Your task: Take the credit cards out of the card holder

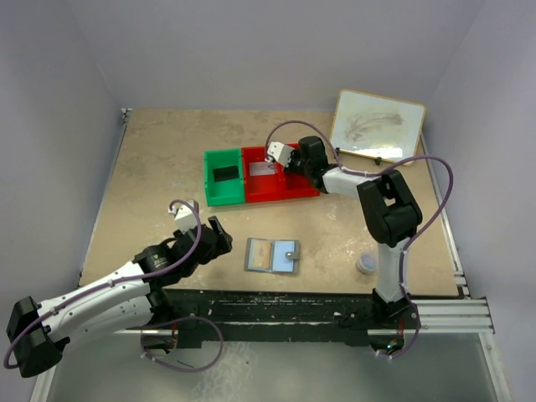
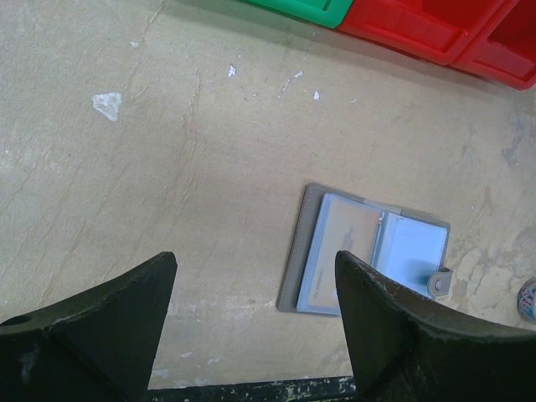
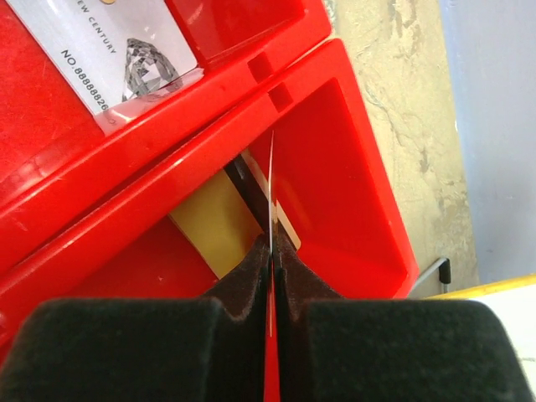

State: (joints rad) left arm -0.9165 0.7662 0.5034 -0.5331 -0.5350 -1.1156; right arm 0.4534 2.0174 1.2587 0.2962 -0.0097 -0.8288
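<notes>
The card holder [image 1: 272, 255] lies open on the table between the arms, with a grey border and clear sleeves. In the left wrist view the card holder [image 2: 311, 218] shows a beige credit card [image 2: 345, 251] in its left sleeve. My left gripper [image 2: 255, 260] hangs open above bare table just left of it. My right gripper [image 3: 272, 247] is shut on a thin pale credit card [image 3: 272, 180] seen edge-on, over the red bin [image 3: 352, 167]. A gold credit card [image 3: 209, 226] with a dark stripe lies under it in that bin. A white card [image 3: 117, 50] lies in the neighbouring red compartment.
A green bin [image 1: 224, 194] adjoins the red bin [image 1: 285, 194] at mid table. A framed whiteboard [image 1: 377, 126] leans at the back right. A small round puck [image 1: 367, 264] sits near the right arm's base. A black rail [image 1: 276, 306] runs along the near edge.
</notes>
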